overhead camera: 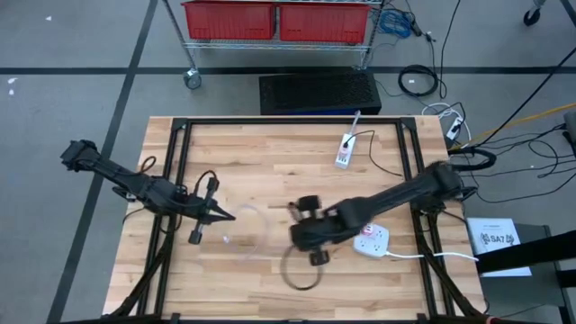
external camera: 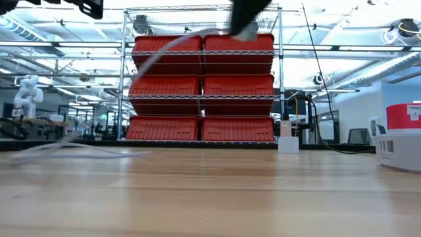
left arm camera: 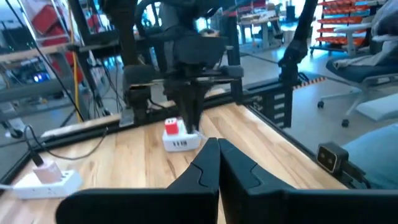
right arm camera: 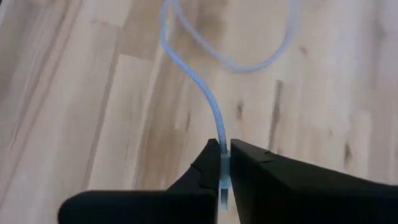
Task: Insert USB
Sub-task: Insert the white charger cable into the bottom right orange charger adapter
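A thin white USB cable [right arm camera: 186,68] runs from my right gripper [right arm camera: 225,149] down to the wooden table, where its far part lies in a loose loop [overhead camera: 250,225]. My right gripper [overhead camera: 295,236] is shut on the cable's end and is raised above the table's middle. In the low view the cable [external camera: 164,49] slopes down from the gripper toward the tabletop. A white charging hub with a red part [overhead camera: 371,238] sits on the table just right of that gripper. My left gripper [overhead camera: 227,216] is shut on nothing and hovers left of centre. My right gripper pinches the white plug end of the cable [right arm camera: 222,167] between its two fingers. The fingers slant down from above. The cable leaves the fingertips and hangs slack, its far part lying looped on the table.
A white power strip [overhead camera: 345,150] with its own cord lies toward the table's far right. A black metal frame [overhead camera: 180,180] borders the wooden top. Beyond the far edge stand a wire rack with red bins [external camera: 200,85] and a black mat [overhead camera: 319,92].
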Robot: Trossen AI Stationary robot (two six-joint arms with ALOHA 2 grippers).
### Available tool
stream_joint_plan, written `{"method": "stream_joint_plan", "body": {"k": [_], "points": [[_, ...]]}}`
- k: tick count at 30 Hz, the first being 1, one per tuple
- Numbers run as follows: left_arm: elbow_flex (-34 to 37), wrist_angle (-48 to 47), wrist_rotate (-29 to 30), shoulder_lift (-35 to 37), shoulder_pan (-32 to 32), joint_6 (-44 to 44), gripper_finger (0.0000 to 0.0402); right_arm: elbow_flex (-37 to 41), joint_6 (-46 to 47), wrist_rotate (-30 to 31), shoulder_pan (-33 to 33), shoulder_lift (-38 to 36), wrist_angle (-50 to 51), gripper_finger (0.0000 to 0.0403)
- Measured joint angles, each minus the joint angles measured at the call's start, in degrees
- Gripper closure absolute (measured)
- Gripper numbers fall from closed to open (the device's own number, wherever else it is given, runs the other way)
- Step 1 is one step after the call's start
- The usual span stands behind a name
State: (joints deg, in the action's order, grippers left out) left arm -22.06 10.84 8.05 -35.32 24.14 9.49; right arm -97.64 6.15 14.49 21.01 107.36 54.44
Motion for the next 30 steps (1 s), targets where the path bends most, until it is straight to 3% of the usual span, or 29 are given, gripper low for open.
{"method": "stream_joint_plan", "body": {"k": [4, 8, 15, 30], "points": [[0.0, 1.2, -0.1, 0.3, 0.0, 0.3, 0.0401, 19.9, 10.2, 9.0, 3.6, -14.2, -13.7, 0.0403], [0.0, 1.7, 0.2, 0.2, 0.0, -0.1, 0.0401, 37.7, 21.2, 23.9, 10.0, -27.7, -24.3, 0.0403], [0.0, 5.2, 1.6, 0.2, 0.0, -0.2, 0.0401, 56.0, 39.7, 46.3, 23.5, -40.0, -28.5, 0.0403], [0.0, 5.4, 4.3, 0.1, 0.0, -3.2, 0.0401, 70.5, 70.1, 57.5, 42.0, -41.1, -26.4, 0.0402]]}}
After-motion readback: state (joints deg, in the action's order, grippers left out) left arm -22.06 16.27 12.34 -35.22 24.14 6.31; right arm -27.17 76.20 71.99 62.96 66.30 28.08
